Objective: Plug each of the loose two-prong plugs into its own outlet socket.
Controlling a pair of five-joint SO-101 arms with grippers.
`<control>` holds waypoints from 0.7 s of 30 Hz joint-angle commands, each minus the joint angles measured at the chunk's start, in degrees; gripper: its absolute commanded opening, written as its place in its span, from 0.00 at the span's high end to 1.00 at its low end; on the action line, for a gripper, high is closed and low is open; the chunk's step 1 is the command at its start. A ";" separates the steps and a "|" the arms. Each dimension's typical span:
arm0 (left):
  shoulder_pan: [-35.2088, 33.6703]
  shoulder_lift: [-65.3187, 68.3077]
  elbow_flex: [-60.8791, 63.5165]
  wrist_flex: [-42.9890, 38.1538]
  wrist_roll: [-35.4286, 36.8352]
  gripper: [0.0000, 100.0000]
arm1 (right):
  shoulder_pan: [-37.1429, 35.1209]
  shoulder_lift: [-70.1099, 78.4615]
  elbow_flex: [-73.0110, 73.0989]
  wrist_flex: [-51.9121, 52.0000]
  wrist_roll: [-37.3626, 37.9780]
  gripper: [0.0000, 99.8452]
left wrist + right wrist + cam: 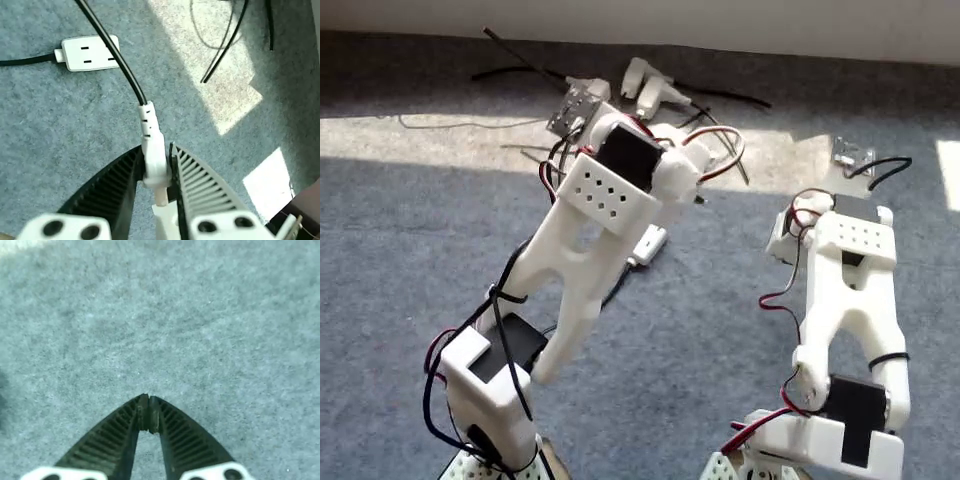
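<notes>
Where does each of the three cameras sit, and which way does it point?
High view: fixed above and behind the arms, looking down over the carpet; left arm and right arm show.
Left wrist view: on the left wrist, looking past its own jaws, shut on a white plug, toward the outlet.
Right wrist view: on the right wrist, facing bare carpet past its shut jaws.
Shared: high and left wrist views show the outlet.

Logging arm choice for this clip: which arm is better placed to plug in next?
Left. The left gripper is shut on a white plug, with the white socket on the carpet nearby. The right gripper is shut, empty, over bare carpet.
</notes>
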 commanded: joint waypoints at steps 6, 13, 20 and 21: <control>5.23 -2.77 12.97 -9.67 6.51 0.99 | -5.14 -28.53 10.51 -3.03 -0.53 0.99; 7.60 -3.38 15.16 -12.75 6.59 0.99 | -9.54 -52.26 39.52 -26.51 1.32 0.99; 7.52 -3.38 13.76 -12.48 15.21 0.99 | -9.71 -74.77 60.70 -39.16 -8.35 0.99; 7.52 -3.38 13.93 -12.57 15.91 0.99 | -9.71 -78.37 62.99 -39.52 -9.05 0.99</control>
